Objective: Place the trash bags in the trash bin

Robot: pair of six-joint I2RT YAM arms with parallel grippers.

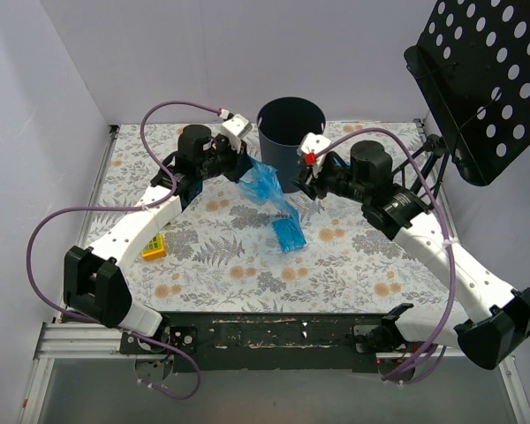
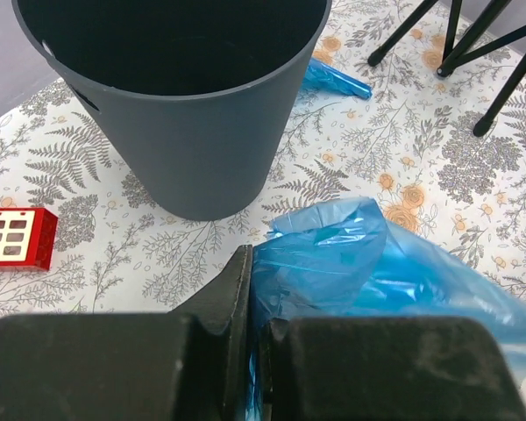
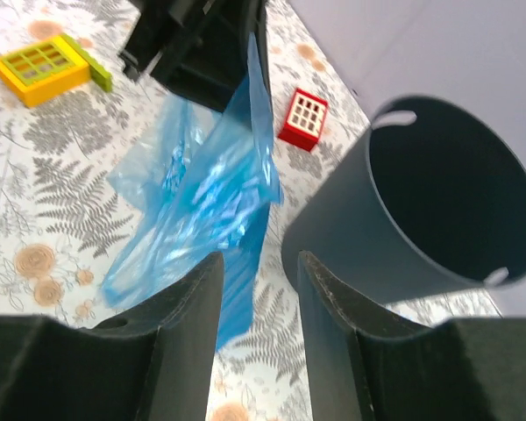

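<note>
The trash bin [image 1: 291,141], a dark round bucket, stands upright at the back middle of the table. My left gripper [image 1: 240,164] is just left of it, shut on a crinkled blue trash bag [image 1: 263,185] that hangs from the jaws down to the table. In the left wrist view the film [image 2: 359,263] is pinched between the closed fingers of the left gripper [image 2: 254,294], with the bin [image 2: 184,114] right ahead. My right gripper [image 3: 259,263] is open and empty, beside the bin [image 3: 421,202] and the hanging bag [image 3: 202,202]. The hanging bag's lower end reaches further forward.
A yellow block [image 1: 155,246] lies by the left arm. A red-and-white tile [image 3: 302,118] sits close to the bin's base. A black perforated music stand [image 1: 486,79] rises at the right, its legs [image 2: 500,61] on the table. Another blue strip [image 2: 333,79] lies past the bin.
</note>
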